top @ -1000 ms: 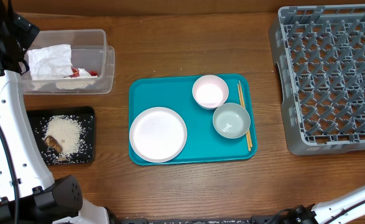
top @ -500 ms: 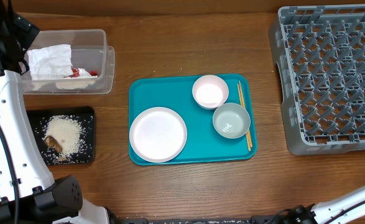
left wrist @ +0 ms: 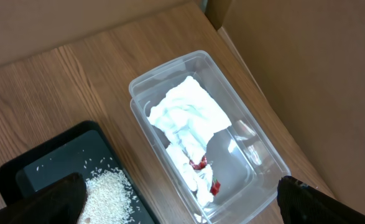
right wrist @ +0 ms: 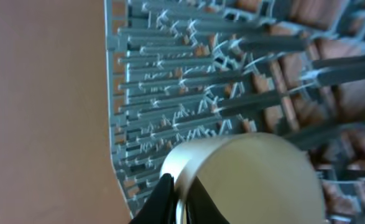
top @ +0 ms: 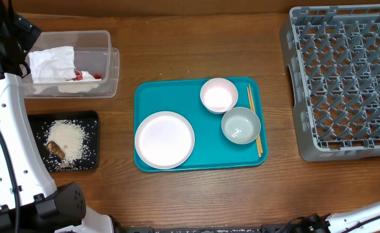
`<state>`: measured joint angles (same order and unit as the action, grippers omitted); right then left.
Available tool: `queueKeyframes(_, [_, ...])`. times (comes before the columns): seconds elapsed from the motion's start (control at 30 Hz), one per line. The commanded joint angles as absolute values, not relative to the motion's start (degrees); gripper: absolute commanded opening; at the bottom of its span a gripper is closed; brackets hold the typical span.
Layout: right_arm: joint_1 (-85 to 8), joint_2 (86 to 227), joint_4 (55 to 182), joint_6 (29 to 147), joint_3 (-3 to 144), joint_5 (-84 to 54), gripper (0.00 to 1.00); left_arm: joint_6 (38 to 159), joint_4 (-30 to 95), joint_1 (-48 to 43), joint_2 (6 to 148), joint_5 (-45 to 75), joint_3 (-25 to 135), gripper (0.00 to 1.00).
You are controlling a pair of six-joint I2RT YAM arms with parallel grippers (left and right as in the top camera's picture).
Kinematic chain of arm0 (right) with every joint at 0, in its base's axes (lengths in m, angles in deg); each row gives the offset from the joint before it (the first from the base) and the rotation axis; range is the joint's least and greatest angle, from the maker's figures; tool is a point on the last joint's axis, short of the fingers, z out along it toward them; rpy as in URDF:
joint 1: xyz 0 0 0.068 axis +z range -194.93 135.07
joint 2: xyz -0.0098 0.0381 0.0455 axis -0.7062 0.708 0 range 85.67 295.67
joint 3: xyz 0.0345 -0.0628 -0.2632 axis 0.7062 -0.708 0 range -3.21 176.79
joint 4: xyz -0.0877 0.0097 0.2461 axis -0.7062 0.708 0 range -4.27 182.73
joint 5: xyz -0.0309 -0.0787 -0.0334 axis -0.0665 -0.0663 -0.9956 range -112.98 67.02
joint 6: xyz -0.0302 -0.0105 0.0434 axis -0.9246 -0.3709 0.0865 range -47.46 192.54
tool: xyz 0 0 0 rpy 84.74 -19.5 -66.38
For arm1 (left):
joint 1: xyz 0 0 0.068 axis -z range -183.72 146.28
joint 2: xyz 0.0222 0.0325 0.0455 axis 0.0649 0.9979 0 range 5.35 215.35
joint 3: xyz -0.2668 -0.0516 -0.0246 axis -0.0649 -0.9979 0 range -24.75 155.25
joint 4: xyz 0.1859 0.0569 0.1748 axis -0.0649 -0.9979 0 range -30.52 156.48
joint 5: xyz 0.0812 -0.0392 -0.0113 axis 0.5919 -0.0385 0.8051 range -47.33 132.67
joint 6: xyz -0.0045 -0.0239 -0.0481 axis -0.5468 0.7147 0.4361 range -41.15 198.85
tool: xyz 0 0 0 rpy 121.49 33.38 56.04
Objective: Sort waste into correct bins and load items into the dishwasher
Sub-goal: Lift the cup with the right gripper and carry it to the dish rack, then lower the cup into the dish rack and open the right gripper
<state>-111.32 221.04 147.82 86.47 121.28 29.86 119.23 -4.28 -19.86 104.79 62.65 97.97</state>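
My right gripper is shut on the rim of a white cup, held over the grey dish rack. The overhead view shows neither that gripper nor the cup. My left gripper is open and empty above the clear tub, which holds the white napkin and the red wrapper. The black tray holds rice and a brown scrap. A white plate, two bowls and chopsticks lie on the teal tray.
The dish rack fills the right side of the table. The clear tub and the black tray stand at the far left beside my left arm. Bare wood lies between the teal tray and the rack.
The right arm at the overhead view's bottom right corner has dropped slightly lower. Nothing on the table has moved.
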Motion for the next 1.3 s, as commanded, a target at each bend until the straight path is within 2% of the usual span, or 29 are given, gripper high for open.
queueKeyframes(0.0, [-112.13,223.53,147.56,84.46,119.53,19.79,0.08,119.58,-4.24,-19.82,104.99,63.66,98.07,1.00])
queueKeyframes(0.23, [-111.01,223.53,143.27,84.81,119.53,34.43,0.04,119.58,-4.24,-19.84,104.99,63.66,98.07,1.00])
queueKeyframes(0.77, [-105.00,223.60,136.63,90.71,119.53,37.29,0.04,119.58,-4.24,-19.84,104.99,63.66,98.07,1.00])
queueKeyframes(0.87, [-104.56,223.60,132.63,93.20,119.53,47.94,0.04,119.58,-4.24,-19.84,105.01,63.66,98.07,1.00])
queueKeyframes(1.0, [-104.91,223.49,130.55,100.09,119.53,47.04,0.04,119.58,-4.24,-19.82,104.99,63.66,98.07,1.00])
queueKeyframes(1.27, [-105.26,223.49,130.31,97.20,119.51,42.87,0.04,119.58,-4.24,-19.84,104.99,63.66,98.07,1.00])
